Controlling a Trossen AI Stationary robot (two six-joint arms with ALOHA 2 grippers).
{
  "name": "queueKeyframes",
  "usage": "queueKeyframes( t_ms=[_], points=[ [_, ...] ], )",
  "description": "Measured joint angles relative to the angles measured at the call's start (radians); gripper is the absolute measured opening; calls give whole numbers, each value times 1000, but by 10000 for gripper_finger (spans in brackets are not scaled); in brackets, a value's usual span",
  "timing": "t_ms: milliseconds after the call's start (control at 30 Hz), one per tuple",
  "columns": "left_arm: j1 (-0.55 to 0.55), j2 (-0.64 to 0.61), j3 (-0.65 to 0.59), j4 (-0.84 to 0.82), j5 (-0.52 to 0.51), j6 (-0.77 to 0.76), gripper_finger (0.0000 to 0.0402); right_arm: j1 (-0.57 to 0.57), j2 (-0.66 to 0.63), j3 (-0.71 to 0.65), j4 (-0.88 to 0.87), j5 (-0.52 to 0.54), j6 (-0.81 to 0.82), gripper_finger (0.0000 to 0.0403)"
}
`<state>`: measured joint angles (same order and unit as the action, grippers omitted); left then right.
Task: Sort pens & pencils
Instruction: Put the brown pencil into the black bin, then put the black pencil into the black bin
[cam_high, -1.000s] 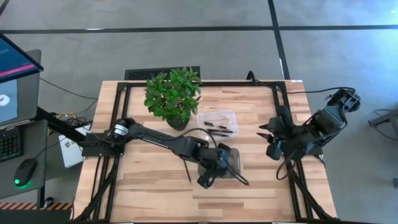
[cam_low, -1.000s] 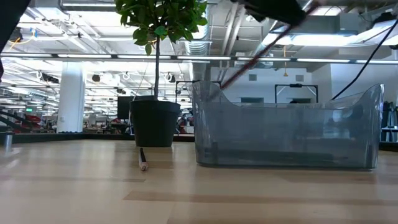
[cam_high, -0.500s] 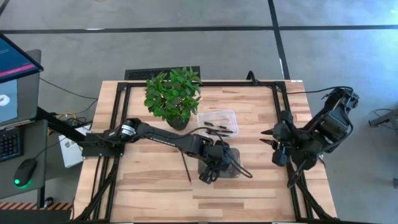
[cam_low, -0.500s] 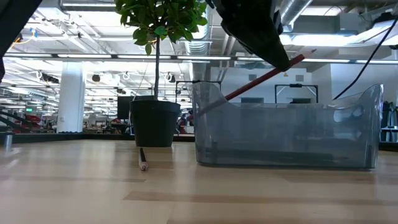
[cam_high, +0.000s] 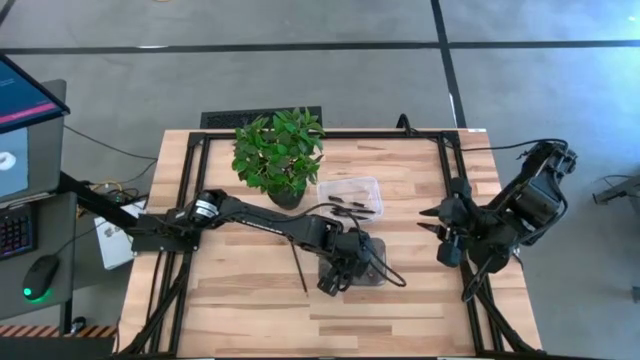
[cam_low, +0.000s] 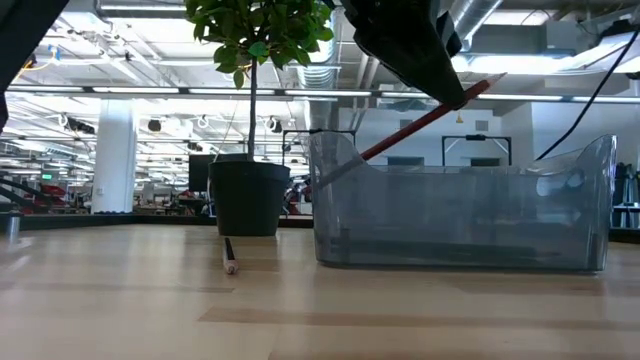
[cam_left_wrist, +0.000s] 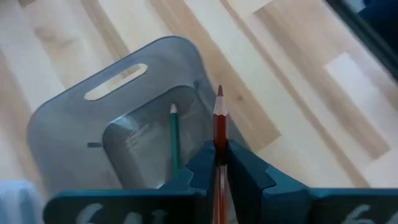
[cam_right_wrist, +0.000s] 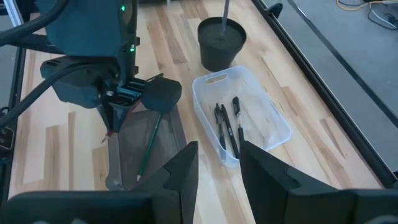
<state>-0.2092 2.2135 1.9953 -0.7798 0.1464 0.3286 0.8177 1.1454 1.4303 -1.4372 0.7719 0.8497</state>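
Note:
My left gripper (cam_high: 338, 272) hangs over the grey see-through bin (cam_high: 358, 262) and is shut on a red pencil (cam_low: 430, 118). A green pencil (cam_left_wrist: 173, 138) lies flat on that bin's floor. Another pencil (cam_high: 298, 272) lies on the wood to the left of the grey bin, and it shows in the low view as a pencil (cam_low: 230, 256) too. Several dark pens (cam_right_wrist: 227, 129) lie in the clear bin (cam_high: 350, 196) farther back. My right gripper (cam_high: 434, 236) waits open above the table's right part. My left gripper pinches the red pencil's shaft (cam_left_wrist: 219, 152) between its two fingers, coming down at a slant from above. The pencil is lifted clear and tilted. Its blunt end (cam_left_wrist: 219, 92) is the lower end and points into the grey bin. Its sharpened tip (cam_low: 497, 80) sticks up beyond the fingers.
A potted plant (cam_high: 278, 150) stands at the far left of the clear bin, with its black pot (cam_low: 248, 198) behind the loose pencil. Bare wood lies along the near edge and left of the loose pencil. A monitor and mouse sit off the table's left side.
My left gripper has come down toward the grey bin, bringing the red pencil's blunt end to about rim height, and then held there with the pencil's sharpened tip as the higher end. My right arm has shifted a little toward the table's near right side.

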Motion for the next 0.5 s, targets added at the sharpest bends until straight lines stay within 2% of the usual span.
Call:
queueKeyframes(
  t_ms=[133,400,500],
  points=[
    [6,0,0,4,19,-3,51,0,2,0,-3,0,13,137],
    [7,-1,0,7,-132,-17,82,0,6,0,-6,-1,18,139],
    [7,-11,14,-52,-160,-31,84,0,7,0,-6,-1,18,137]
  ],
)
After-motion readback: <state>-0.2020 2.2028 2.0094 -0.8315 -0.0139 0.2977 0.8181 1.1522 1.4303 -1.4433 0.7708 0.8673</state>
